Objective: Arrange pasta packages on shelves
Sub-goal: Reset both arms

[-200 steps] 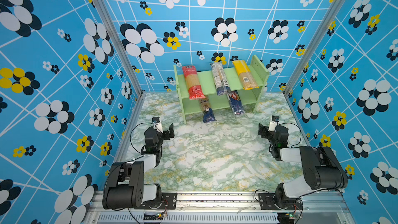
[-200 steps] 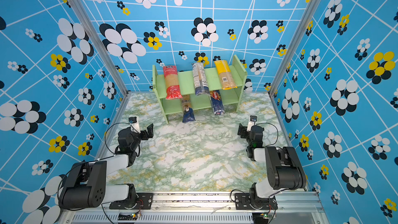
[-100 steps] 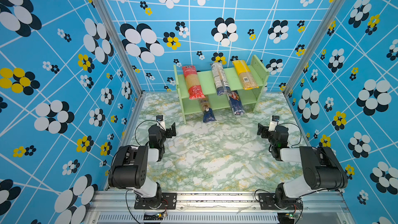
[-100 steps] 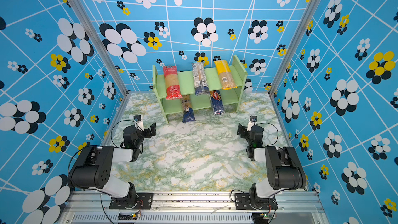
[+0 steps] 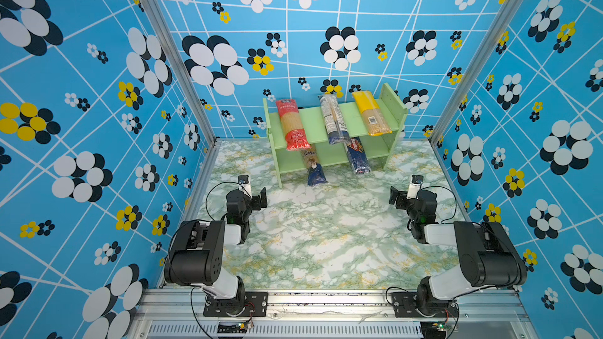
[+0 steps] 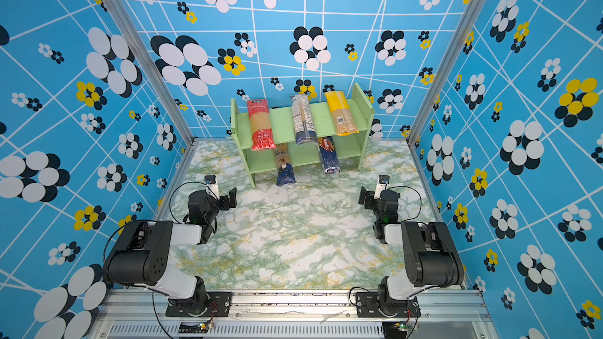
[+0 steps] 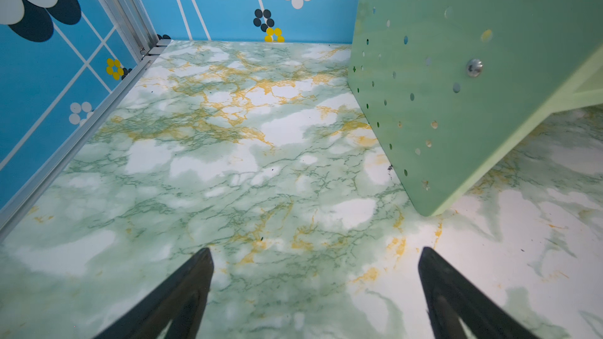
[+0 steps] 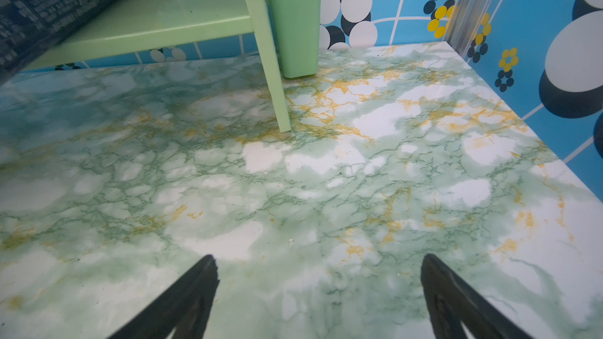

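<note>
Enclosure walls [image 5: 98,92]: blue, white grid lines, black, white and yellow flower prints. Aluminium corner posts [image 5: 171,60] at the far corners. Floor [image 5: 326,239]: green-white marble pattern, yellow veins, running beneath and ahead of the left pincer [image 7: 316,249]. Lighting even.

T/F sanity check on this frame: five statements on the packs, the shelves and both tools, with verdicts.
1. Three pasta packs lie on the upper shelf: the red pack, the clear white-label pack and the yellow pack. True.
2. The dark blue Barilla pack sits on the upper shelf. False: it lies on the lower shelf, with its near end jutting out in front.
3. The left tool is open and empty. True.
4. The right tool is shut on a pack. False: it is open and holds nothing.
5. A green cup is at the outer side of the shelf unit. True.
</note>
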